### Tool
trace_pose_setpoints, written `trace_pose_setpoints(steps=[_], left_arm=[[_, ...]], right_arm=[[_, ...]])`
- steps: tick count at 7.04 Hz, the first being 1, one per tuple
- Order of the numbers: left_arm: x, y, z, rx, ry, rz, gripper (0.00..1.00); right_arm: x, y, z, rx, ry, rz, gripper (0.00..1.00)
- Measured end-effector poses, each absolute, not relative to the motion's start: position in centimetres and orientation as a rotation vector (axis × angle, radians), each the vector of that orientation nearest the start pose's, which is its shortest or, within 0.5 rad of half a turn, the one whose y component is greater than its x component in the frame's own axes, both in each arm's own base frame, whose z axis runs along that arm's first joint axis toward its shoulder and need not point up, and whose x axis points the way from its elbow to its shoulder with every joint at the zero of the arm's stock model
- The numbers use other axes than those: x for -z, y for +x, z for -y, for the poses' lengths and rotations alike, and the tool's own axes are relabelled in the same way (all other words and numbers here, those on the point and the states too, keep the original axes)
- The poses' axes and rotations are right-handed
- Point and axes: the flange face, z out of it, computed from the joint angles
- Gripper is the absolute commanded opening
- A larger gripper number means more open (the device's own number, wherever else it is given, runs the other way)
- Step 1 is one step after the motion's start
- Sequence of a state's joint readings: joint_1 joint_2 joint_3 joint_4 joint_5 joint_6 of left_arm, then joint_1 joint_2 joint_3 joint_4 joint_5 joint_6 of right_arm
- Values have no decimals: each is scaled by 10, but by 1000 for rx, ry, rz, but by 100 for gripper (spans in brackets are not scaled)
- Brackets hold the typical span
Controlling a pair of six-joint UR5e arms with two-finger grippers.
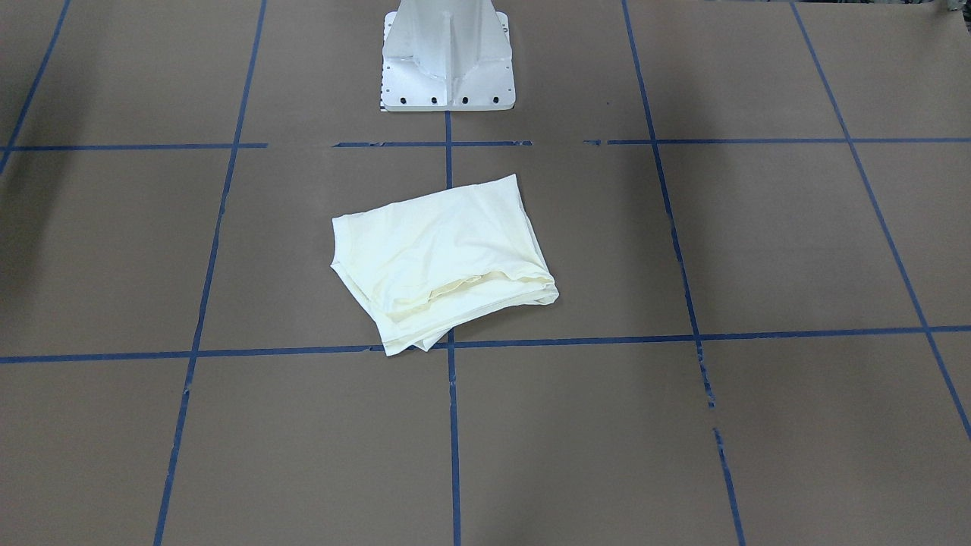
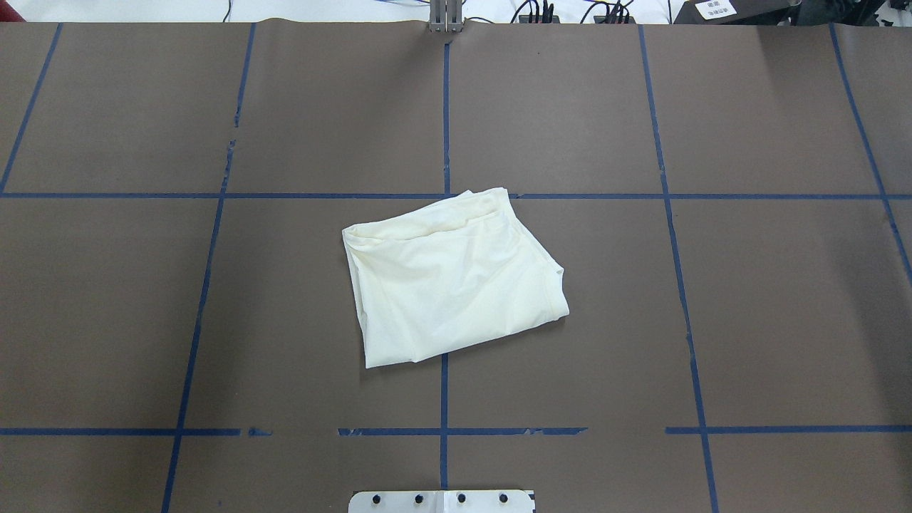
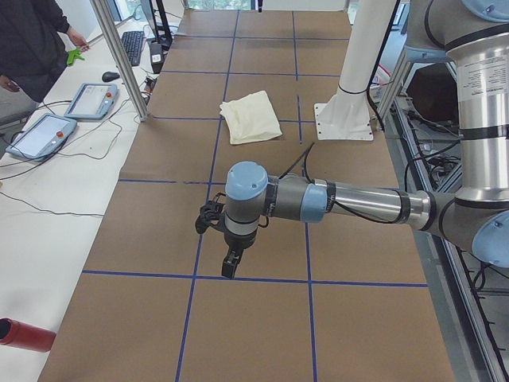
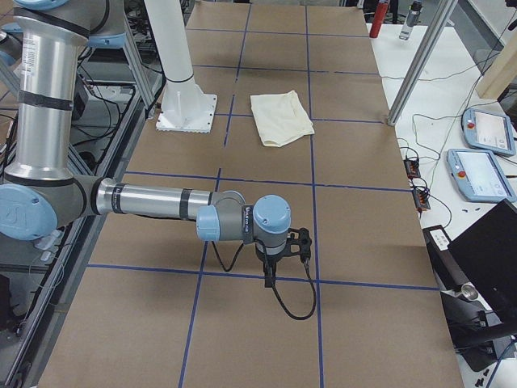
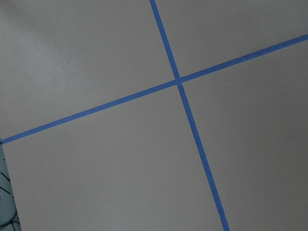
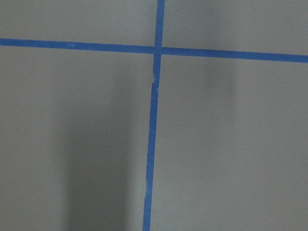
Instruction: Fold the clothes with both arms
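The clothes, one cream shirt [image 1: 440,265], lie folded into a rough square at the table's middle, plain side up, with no print showing [image 2: 452,278]. In the side views the shirt [image 3: 250,115] [image 4: 281,117] sits just in front of the pedestal. Both arms are stretched out low over the table, far from the shirt. The left gripper [image 3: 231,267] points down over a blue tape line at the robot's left end. The right gripper [image 4: 271,275] hangs likewise at the other end. I cannot tell whether either is open or shut. The wrist views show mostly brown table and tape.
The white pedestal base [image 1: 447,61] stands behind the shirt. Blue tape lines [image 2: 443,399] grid the brown table. A person [image 3: 32,40] and teach pendants [image 3: 44,135] [image 4: 477,174] are on the side bench. An aluminium post [image 3: 119,56] rises at the table edge.
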State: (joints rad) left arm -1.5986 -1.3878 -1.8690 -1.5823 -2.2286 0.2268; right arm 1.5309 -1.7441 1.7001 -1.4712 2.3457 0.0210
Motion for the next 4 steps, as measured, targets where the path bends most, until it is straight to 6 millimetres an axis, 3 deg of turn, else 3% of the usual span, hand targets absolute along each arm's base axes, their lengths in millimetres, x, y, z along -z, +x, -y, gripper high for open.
trace_pose_setpoints(steps=[4], left_arm=[[-616,-77,403,-223,175,-742,100]], right_arm=[[-660,48,423,36,22,765,100]])
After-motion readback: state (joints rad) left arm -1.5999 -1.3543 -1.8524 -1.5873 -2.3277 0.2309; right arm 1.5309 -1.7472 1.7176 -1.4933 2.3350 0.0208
